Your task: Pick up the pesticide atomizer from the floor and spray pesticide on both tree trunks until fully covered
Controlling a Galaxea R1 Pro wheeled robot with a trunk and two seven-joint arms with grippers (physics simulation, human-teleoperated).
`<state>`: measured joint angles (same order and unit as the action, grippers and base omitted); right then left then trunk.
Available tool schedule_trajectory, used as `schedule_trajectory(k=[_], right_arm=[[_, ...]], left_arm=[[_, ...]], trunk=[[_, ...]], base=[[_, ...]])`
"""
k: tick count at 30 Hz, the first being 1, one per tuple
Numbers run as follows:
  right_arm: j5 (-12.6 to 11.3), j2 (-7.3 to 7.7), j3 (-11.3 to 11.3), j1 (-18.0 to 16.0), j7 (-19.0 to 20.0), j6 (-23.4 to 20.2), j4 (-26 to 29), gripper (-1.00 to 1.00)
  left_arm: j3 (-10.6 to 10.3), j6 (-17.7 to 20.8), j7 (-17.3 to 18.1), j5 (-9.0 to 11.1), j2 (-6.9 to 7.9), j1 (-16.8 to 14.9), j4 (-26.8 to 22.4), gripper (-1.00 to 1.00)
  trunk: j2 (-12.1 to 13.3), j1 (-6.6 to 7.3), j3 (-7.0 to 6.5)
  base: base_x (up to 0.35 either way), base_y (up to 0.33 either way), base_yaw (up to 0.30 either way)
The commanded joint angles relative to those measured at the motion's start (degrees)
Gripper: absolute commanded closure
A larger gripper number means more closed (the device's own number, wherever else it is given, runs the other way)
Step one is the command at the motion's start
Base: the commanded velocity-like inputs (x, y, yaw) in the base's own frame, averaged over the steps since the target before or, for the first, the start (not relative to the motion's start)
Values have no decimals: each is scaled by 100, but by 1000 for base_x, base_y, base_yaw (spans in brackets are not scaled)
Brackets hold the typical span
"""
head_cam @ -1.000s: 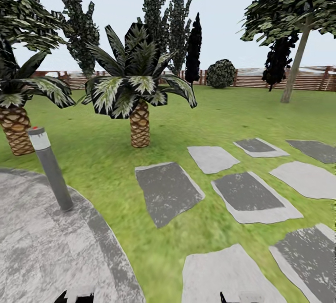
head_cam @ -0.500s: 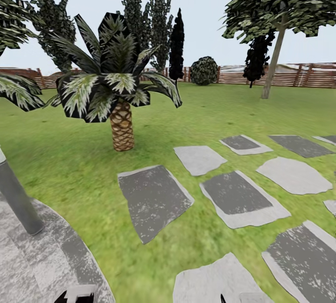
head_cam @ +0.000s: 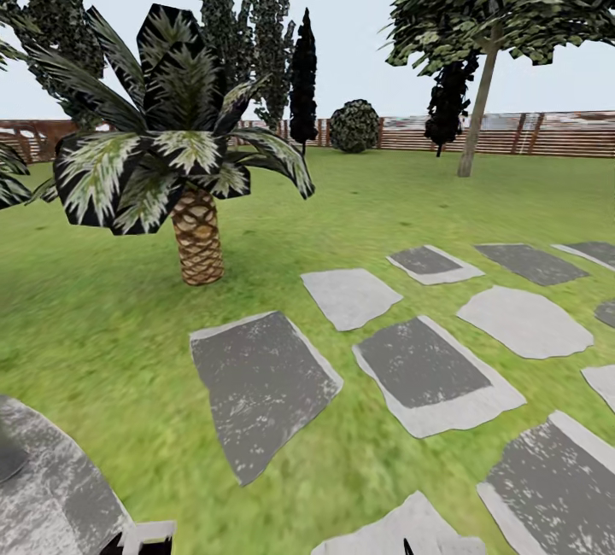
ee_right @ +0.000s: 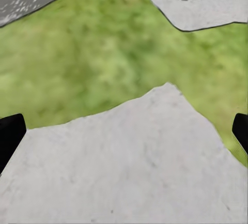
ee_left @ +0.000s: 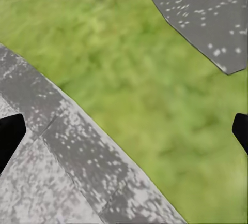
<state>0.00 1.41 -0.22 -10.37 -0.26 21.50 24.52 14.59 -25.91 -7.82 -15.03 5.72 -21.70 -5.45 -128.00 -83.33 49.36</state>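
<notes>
Garden lawn (head_cam: pixel 102 341); grey stepping stones (head_cam: pixel 260 384)

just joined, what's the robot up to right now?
Nothing is in hand yet. The robot is out on the lawn among stepping stones, with a squat palm close ahead and a wooden fence at the back. The left gripper hangs open over the edge of curved grey paving, the right gripper open over a pale stone. I can't spot the atomizer.
</notes>
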Motion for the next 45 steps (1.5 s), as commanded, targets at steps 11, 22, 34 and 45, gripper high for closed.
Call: schedule_trajectory(k=[11,22,34,45], right_arm=[[0,0,-4,0,0,-5,-8,-100],[0,0,-4,0,0,-5,-35,-100],[0,0,-4,0,0,-5,-35,-100],[0,0,-4,0,0,-5,-35,-100]], left_arm=[[0,3,0,0,7,7,0,-100],[0,1,0,0,8,8,0,-100],[0,1,0,0,9,8,0,-100],[0,-2,0,0,7,7,0,-100]], trunk=[[0,0,1],[0,0,1],[0,0,1],[0,0,1]], base=[[338,0,-205],[338,0,-289],[338,0,-290],[338,0,-290]])
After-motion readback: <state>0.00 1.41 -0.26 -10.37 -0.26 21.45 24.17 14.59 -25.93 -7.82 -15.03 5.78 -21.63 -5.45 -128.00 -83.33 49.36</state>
